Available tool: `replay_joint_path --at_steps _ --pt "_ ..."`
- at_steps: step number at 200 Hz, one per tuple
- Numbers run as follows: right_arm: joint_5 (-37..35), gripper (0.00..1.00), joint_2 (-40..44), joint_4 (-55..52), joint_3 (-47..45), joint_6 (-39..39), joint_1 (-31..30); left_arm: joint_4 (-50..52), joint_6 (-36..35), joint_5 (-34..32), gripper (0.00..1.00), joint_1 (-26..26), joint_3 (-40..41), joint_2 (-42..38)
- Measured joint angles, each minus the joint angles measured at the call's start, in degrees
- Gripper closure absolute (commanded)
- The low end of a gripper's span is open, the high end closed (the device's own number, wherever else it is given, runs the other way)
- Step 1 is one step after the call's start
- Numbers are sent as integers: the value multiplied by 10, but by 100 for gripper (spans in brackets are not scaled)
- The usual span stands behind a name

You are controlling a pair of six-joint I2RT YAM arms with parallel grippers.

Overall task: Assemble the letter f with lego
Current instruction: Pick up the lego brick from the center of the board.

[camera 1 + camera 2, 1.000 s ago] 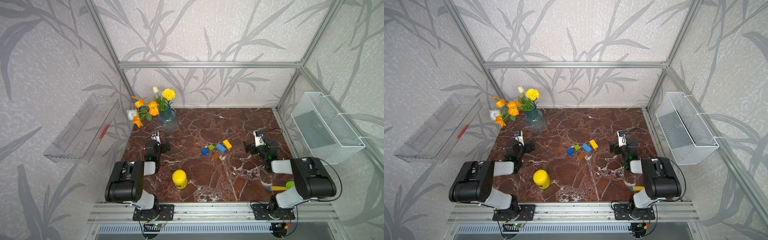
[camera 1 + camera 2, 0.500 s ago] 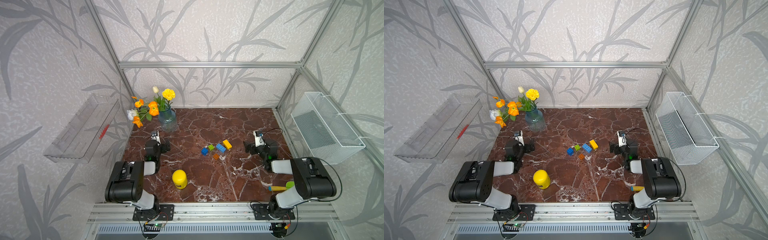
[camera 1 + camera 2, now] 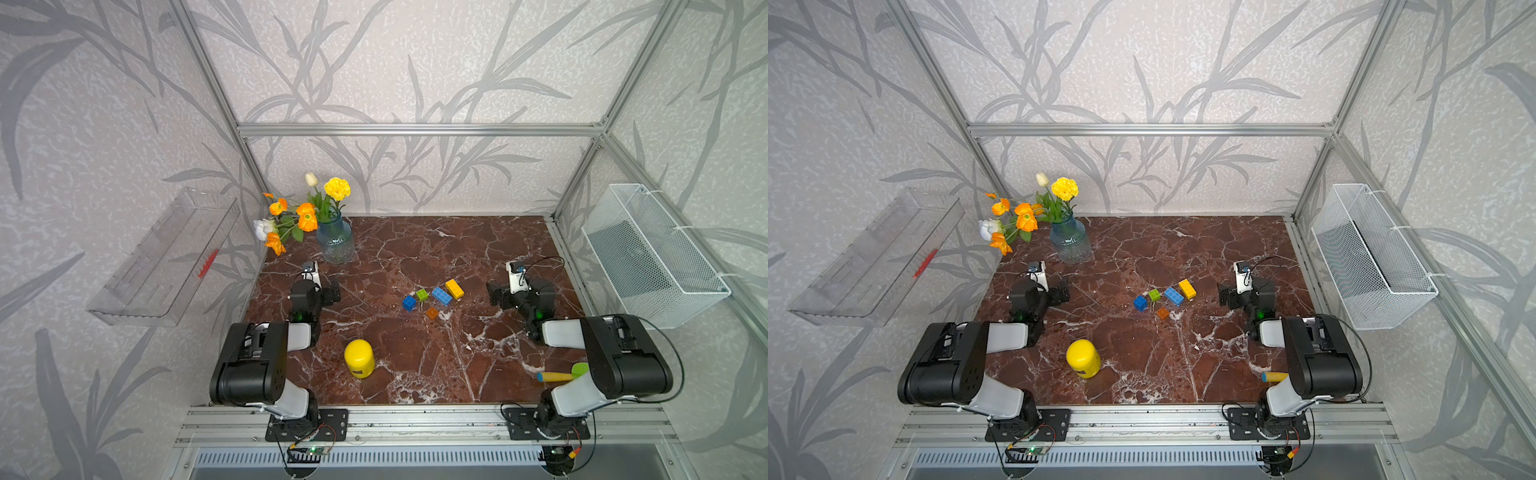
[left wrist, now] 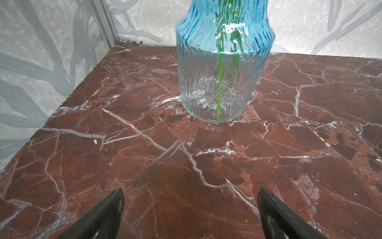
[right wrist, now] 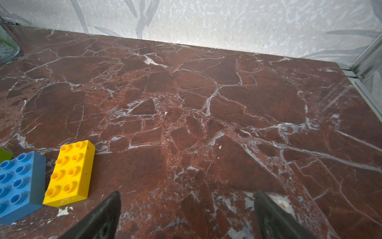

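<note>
Nothing moved in the last second: arms, bricks and everything else are in the same spots.

Landmark is the vase [image 3: 336, 245] at the back corner of the surface [image 3: 415, 249].

- Left gripper [image 4: 190, 192]: just in front of the vase and pointed at it, low over the surface. Jaws are wide apart with nothing between them.
- Right gripper [image 5: 187, 194]: well across the surface from the vase, also low. Jaws are spread wide and empty, with only bare marble between the fingers.
- Lego: five loose bricks, none joined, so there is no letter f yet. They sit mid-surface between the two grippers, nearer the right one.
- Row order going away from the vase: dark-blue brick [image 3: 409, 302], green brick [image 3: 422, 294], light-blue brick [image 3: 441, 296], yellow brick [image 3: 454, 288].
- Light-blue and yellow lie side by side, studs up, with a thin gap between them. The right wrist view shows the yellow brick close to the gripper but outside the jaws.
- Orange brick [image 3: 432, 313]: just off the row, on the side away from the vase.
- Yellow cylinder [image 3: 359, 358]: well in front of the vase, near the front edge.
- Green tool [image 3: 559, 375]: far front corner, opposite the vase, partly hidden under the right arm.
</note>
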State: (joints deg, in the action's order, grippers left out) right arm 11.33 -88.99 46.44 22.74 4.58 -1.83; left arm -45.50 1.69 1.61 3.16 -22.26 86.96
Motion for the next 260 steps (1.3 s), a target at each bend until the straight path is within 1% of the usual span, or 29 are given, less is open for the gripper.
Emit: replay_joint_path --at_steps 73,96,115,136,149,167,189,203,223,240,260 --pt "-3 1 0 0 0 0 0 0 0 -1 1 0 0 0" --pt "-3 1 2 -2 0 0 0 6 11 -29 1 0 -3 -1" --pt "-2 0 9 -3 0 1 0 30 16 -49 0 0 -10 -12" --pt "-2 3 28 -10 0 1 0 117 21 -63 1 0 -45 -46" --pt "-1 5 53 -48 8 2 -3 181 27 -60 0 0 -86 -69" --pt "-3 6 96 -129 45 2 -9 243 37 -49 1 -1 -125 -108" --pt "-6 6 142 -215 108 2 -24 302 45 -23 0 -7 -132 -178" --pt "-5 9 163 -268 147 -4 -31 342 50 -3 1 -14 -132 -229" --pt "1 12 173 -345 202 -18 -46 388 55 16 1 -38 -132 -301" --pt "3 15 170 -407 238 -27 -65 428 54 34 1 -68 -134 -357" --pt "2 18 157 -473 274 -32 -108 485 54 53 0 -104 -153 -391"
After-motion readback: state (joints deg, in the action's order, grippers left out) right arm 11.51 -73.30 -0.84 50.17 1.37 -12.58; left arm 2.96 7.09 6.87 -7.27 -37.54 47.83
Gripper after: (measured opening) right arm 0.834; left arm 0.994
